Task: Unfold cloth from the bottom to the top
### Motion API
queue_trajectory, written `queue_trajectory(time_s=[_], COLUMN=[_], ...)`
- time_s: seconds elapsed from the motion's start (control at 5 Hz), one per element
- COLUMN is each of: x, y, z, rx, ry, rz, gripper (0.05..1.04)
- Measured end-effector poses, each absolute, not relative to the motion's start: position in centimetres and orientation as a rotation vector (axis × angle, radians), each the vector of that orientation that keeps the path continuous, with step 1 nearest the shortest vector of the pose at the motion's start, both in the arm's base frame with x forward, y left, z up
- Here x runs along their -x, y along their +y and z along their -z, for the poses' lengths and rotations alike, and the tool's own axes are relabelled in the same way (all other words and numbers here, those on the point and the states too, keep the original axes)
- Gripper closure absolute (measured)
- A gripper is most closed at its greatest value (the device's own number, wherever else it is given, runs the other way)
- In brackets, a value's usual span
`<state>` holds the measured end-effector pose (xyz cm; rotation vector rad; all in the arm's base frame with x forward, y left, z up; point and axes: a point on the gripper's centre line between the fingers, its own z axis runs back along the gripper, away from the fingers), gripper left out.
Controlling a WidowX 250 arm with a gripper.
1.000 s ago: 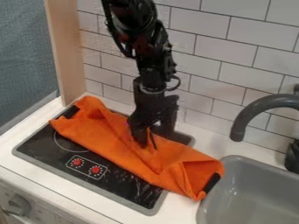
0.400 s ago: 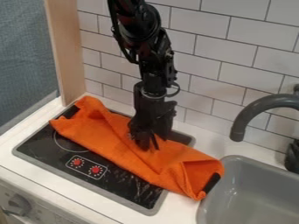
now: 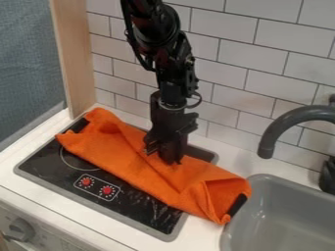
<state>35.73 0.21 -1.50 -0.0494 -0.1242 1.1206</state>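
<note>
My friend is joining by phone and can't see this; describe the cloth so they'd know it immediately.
Find the black stovetop left of the grey sink. Lying slantwise across it is a folded, rumpled cloth. It's the only bright orange thing there, with the gripper at its middle.

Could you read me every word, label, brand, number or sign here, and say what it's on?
No word or number can be read.
Cooktop: small white marks ring the two red burner controls, too small to read.
Front panel: faint marks near the grey dial, too small to read.
Orange cloth: no lettering shows.
</note>
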Motion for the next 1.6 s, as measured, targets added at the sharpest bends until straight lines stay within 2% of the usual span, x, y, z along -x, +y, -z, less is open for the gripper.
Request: queue_trajectory(time_s=[0.2,0.4,0.8,1.0,1.4,1.6], x=[-35.7,-35.6,-36.3,-36.9,-40.0,-40.8], y=[-0.1,0.0,-0.6,0.1,0.0,0.2], z=[1.5,1.3,-1.7,-2.3,-3.8,-3.3], rx=[0.071,0.089,0.175,0.217,0.356,0.366], ry=[-0.110,-0.102,-0.140,-0.142,-0.248,-0.294], rz=[-1.119,-1.115,-1.114,-1.151,-1.190,-1.203], gripper=[1.002,1.032,1.032,1.032,1.032,1.032])
